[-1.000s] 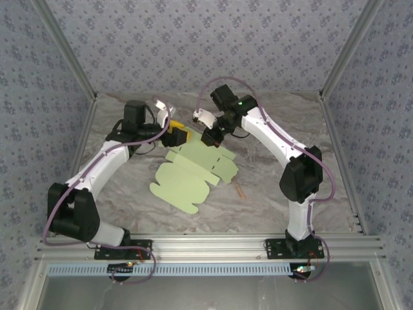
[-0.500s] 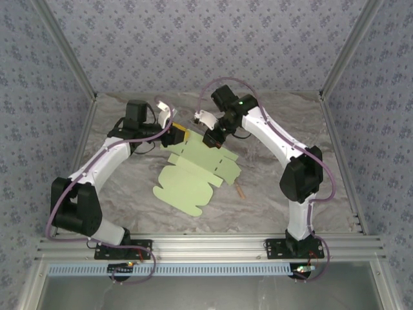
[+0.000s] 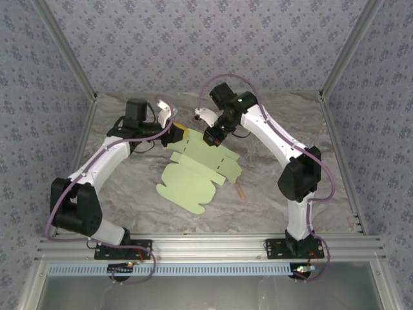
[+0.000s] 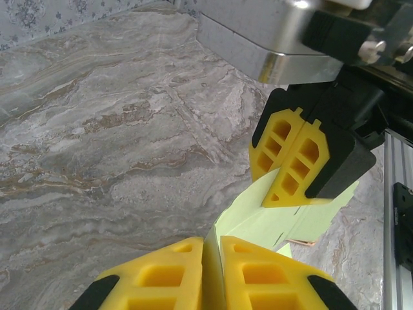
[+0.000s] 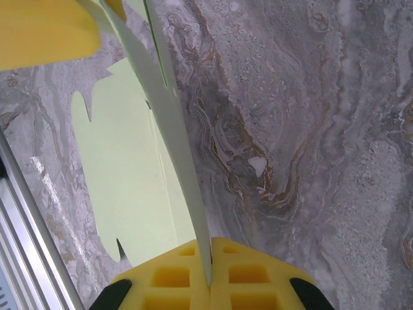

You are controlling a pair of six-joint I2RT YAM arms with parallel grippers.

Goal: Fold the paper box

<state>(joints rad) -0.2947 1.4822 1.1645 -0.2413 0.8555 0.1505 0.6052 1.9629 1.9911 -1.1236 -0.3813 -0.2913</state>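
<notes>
Since a moment ago, the paper box (image 3: pixel 193 181) has slid a little to the right. It is a flat green sheet in the middle of the table (image 3: pixel 122 187), and its far edge is lifted up. The left gripper (image 3: pixel 177 134) has closed and now pinches that far edge. The right gripper (image 3: pixel 211 137) pinches the same edge tight, just beside it. A thin stick (image 3: pixel 241 191) lies near the sheet's right side. The card looks light and bendy and could slip or crease. I think it is best held by its edges, close to the fold lines.
</notes>
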